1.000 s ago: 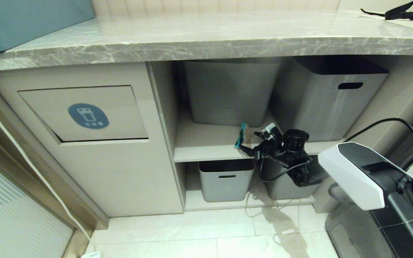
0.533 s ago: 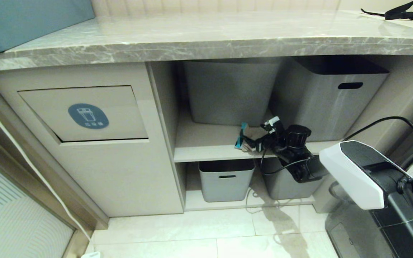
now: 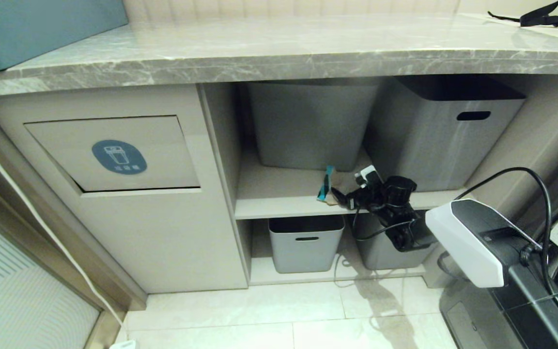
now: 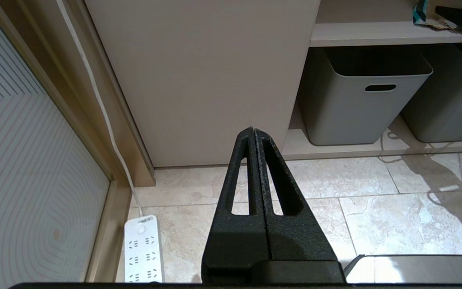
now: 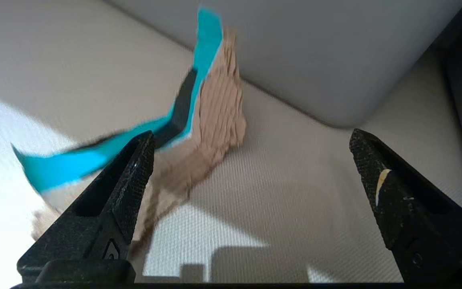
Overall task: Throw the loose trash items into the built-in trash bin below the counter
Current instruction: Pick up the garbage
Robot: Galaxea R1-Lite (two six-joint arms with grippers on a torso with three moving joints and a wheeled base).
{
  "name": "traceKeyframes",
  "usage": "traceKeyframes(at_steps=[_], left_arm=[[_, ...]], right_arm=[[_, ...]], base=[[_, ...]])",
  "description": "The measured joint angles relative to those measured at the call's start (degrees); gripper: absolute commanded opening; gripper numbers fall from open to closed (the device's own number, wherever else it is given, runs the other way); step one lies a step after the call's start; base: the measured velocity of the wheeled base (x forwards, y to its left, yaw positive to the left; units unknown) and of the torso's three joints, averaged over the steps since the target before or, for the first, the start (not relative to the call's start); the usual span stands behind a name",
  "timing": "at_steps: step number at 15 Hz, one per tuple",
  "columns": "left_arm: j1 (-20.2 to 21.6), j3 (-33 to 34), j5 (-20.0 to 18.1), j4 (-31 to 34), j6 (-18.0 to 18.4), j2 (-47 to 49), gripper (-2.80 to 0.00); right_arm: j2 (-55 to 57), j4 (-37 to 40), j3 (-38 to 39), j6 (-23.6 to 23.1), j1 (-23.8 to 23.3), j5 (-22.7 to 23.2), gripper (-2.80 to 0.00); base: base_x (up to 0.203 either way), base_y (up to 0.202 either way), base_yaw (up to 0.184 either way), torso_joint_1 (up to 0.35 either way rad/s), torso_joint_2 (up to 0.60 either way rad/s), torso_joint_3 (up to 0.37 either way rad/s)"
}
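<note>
A torn cardboard scrap (image 3: 327, 186) with a teal-and-black printed face and brown backing stands on edge on the middle shelf (image 3: 279, 194) below the grey marble counter (image 3: 279, 65). My right gripper (image 3: 349, 185) is open, low over the shelf right beside the scrap. In the right wrist view the scrap (image 5: 215, 116) leans against one finger (image 5: 126, 176), and the gap of the gripper (image 5: 251, 160) holds part of the scrap at one side and bare shelf in the rest. The built-in trash bin (image 3: 119, 156), a beige flap with a blue sticker, is far to the left, flap closed. My left gripper (image 4: 253, 132) is shut and parked low above the floor.
Two big grey tubs (image 3: 308, 126) (image 3: 443, 135) stand close behind the scrap on the shelf. Two smaller tubs (image 3: 305, 242) sit on the bottom shelf. A white power strip (image 4: 142, 249) and its cable lie on the tiled floor by the left door frame.
My right gripper moved a little way over, turned at the wrist and settled low on the shelf against the scrap. The scrap has stayed in place.
</note>
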Motion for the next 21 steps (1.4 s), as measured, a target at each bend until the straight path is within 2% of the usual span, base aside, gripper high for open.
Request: traceKeyframes(at_steps=[6, 10, 14, 21], left_arm=[[0.0, 0.0, 0.0, 0.0, -0.01, 0.0, -2.8], [0.0, 0.0, 0.0, 0.0, -0.02, 0.0, -2.8], [0.0, 0.0, 0.0, 0.0, -0.01, 0.0, -2.8], [0.0, 0.0, 0.0, 0.0, -0.02, 0.0, -2.8]], right_arm=[[0.43, 1.88, 0.2, -2.08, 0.28, 0.35, 0.0], [-0.93, 2.02, 2.95, -2.75, 0.62, 0.48, 0.0], [-3.69, 2.5, 7.51, -6.68, 0.74, 0.52, 0.0], [-7.41, 2.74, 11.5, -6.02, 1.72, 2.27, 0.0]], base=[[0.0, 0.0, 0.0, 0.0, 0.0, 0.0], [0.0, 0.0, 0.0, 0.0, 0.0, 0.0], [0.0, 0.0, 0.0, 0.0, 0.0, 0.0], [0.0, 0.0, 0.0, 0.0, 0.0, 0.0]])
